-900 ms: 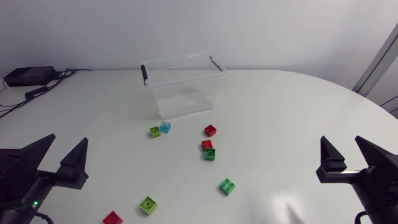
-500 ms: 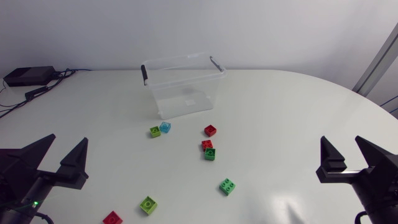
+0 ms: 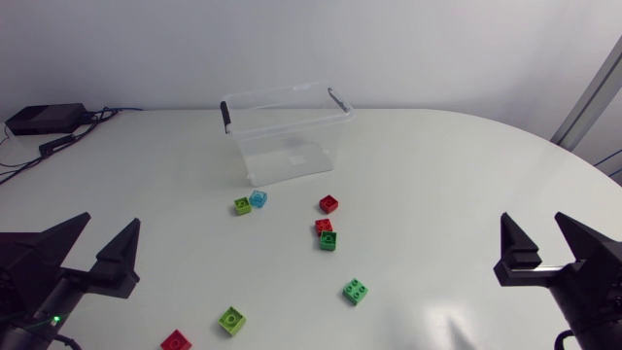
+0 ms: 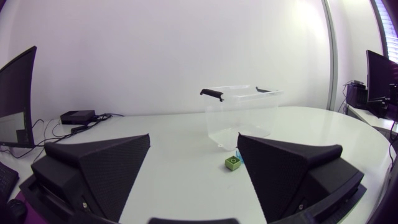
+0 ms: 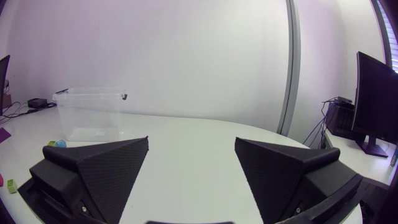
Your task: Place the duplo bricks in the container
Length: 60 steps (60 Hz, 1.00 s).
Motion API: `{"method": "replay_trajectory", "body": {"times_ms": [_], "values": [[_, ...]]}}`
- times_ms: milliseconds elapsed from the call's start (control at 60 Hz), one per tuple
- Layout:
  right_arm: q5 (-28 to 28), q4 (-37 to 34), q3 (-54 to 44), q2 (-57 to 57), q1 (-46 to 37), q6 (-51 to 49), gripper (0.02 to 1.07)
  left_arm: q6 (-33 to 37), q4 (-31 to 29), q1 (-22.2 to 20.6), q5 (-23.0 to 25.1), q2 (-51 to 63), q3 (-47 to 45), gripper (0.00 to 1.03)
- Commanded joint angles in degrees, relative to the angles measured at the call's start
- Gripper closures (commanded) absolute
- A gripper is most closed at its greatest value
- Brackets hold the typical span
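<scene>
Head view shows the clear container (image 3: 287, 136) standing upright at the far middle of the white worktop (image 3: 437, 175), open on top, with a dark handle at each end. All 8 duplo bricks lie on the worktop outside it.

Just in front of the container, a lime brick (image 3: 242, 205) and a blue brick (image 3: 258, 198) touch side by side. A lone red brick (image 3: 328, 203) sits to their right. Nearer the arms, a second red brick (image 3: 324, 227) rests against a dark green brick (image 3: 328, 239). Nearer again lies a bright green brick (image 3: 355, 291). A large lime brick (image 3: 231, 320) and a third red brick (image 3: 176, 340) lie at the near edge.

The left claw (image 3: 109, 220) hovers at the near left, its 2 fingers spread wide and gripping nothing. The large lime brick and the third red brick are the closest to it, just off its right side. The container is well ahead of it.

The right claw (image 3: 534, 220) sits at the near right, also spread wide and gripping nothing. It is well apart from every brick; the bright green brick is nearest.

In the left wrist view, the lime and blue pair shows ahead in the gap between the fingers, with the container beyond. In the right wrist view, the container stands far ahead, off toward the left finger's side.
</scene>
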Motion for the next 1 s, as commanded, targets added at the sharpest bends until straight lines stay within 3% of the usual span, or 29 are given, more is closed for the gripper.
{"method": "replay_trajectory", "body": {"times_ms": [0,283,400,583,983], "values": [[0.1,0.6,-1.2,-0.4,0.8,-0.9,0.07,-1.0,-0.5,-0.2,-0.2,1.6,2.7,0.06],[-0.3,0.6,2.2,3.8,1.0,-0.9,0.07,-1.0,-3.9,-2.0,-0.2,18.8,14.0,0.06],[-0.6,1.0,4.4,8.2,1.1,-1.6,0.07,0.4,-10.0,-2.5,-0.2,26.9,19.9,0.06],[-0.6,-0.6,11.9,22.4,1.9,-1.6,0.07,9.3,-27.4,-6.7,-0.1,44.0,32.4,0.06],[0.0,-4.6,18.3,32.1,6.8,-1.2,0.07,14.2,-38.0,-9.1,3.9,59.9,35.3,0.06]]}}
